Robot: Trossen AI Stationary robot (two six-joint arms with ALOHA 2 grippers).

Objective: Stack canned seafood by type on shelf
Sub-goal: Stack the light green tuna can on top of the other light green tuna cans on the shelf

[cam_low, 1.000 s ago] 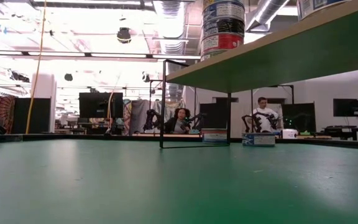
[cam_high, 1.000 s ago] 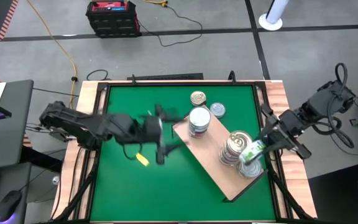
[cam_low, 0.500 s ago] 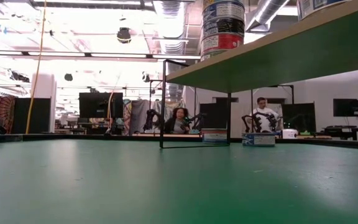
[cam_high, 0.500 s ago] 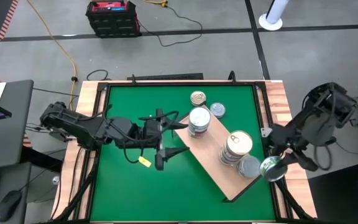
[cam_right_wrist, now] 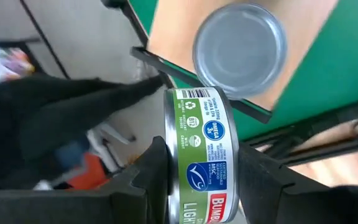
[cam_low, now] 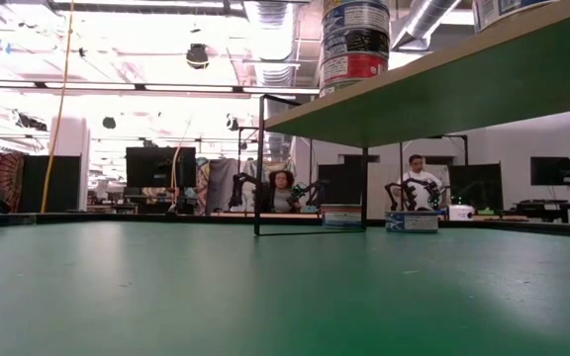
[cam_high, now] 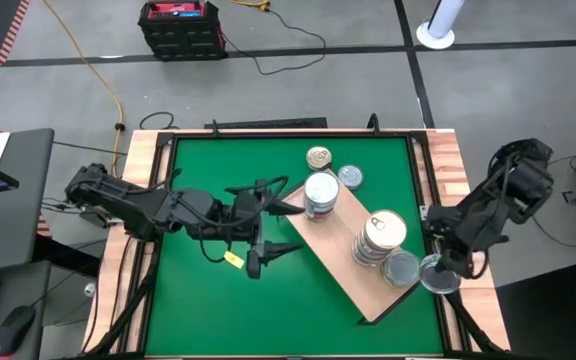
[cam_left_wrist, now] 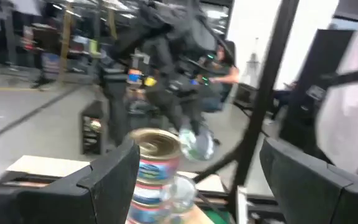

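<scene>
A green-labelled can [cam_right_wrist: 204,165] was pinched by the right gripper [cam_high: 440,272] just off the shelf's [cam_high: 340,272] end, seemingly for stacking by type; the left gripper [cam_high: 268,228] was held spread over the counter [cam_high: 198,300].

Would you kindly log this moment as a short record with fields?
left gripper: open, over the mat's middle, holding nothing
right gripper: shut on a green-label can, over the table's right edge
shelf: board raised diagonally above the green mat
on shelf: two stacks, one single can
off shelf: two cans on the mat
</scene>
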